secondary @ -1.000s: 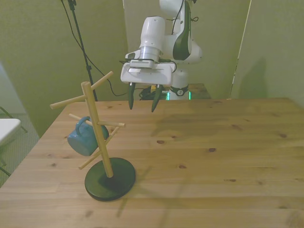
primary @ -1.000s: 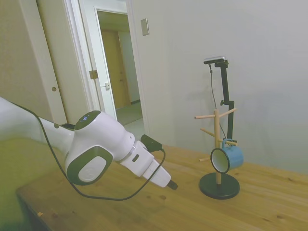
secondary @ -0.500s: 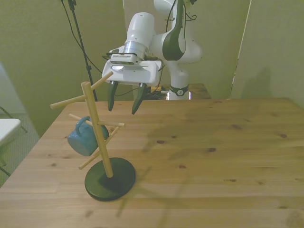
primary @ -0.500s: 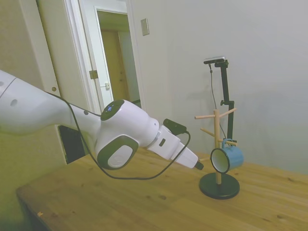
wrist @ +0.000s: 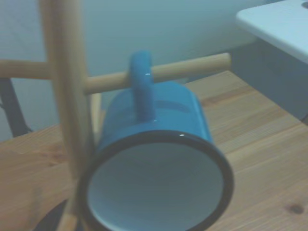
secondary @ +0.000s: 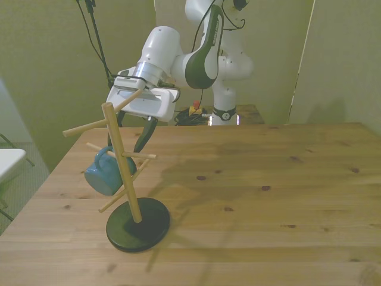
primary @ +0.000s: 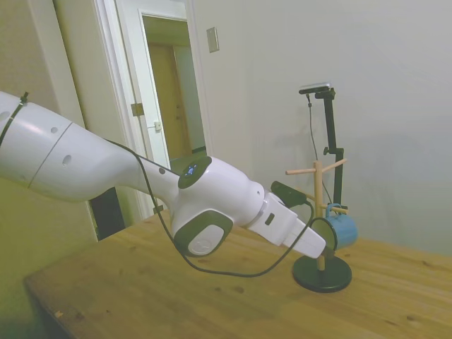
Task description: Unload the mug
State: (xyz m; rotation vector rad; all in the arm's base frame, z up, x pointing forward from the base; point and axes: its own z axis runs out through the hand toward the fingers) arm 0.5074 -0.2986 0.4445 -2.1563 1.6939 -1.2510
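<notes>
The mug [secondary: 102, 173] is blue-teal with a white inside and hangs by its handle on a low peg of a wooden mug tree [secondary: 122, 170] with a round black base [secondary: 138, 225]. It is on the front view's left side of the tree. My gripper [secondary: 127, 140] stands open just behind the tree and level with the mug, touching nothing. One finger is partly hidden by the post. In the side view the gripper [primary: 320, 244] covers part of the mug [primary: 344, 229]. The wrist view shows the mug [wrist: 159, 144] close up, mouth toward the camera, its handle [wrist: 142, 86] looped over the peg [wrist: 187, 70].
The tree stands near the table's corner at the front view's left, close to the table edge [secondary: 36, 196]. A white surface [secondary: 9, 161] lies just beyond that edge. Upper pegs [secondary: 83, 127] stick out above the mug. Bare wooden tabletop [secondary: 268, 196] spreads to the front view's right.
The arm has swung toward the front view's left and reached out to the mug tree. The gripper stayed open. The mug and tree have not moved.
</notes>
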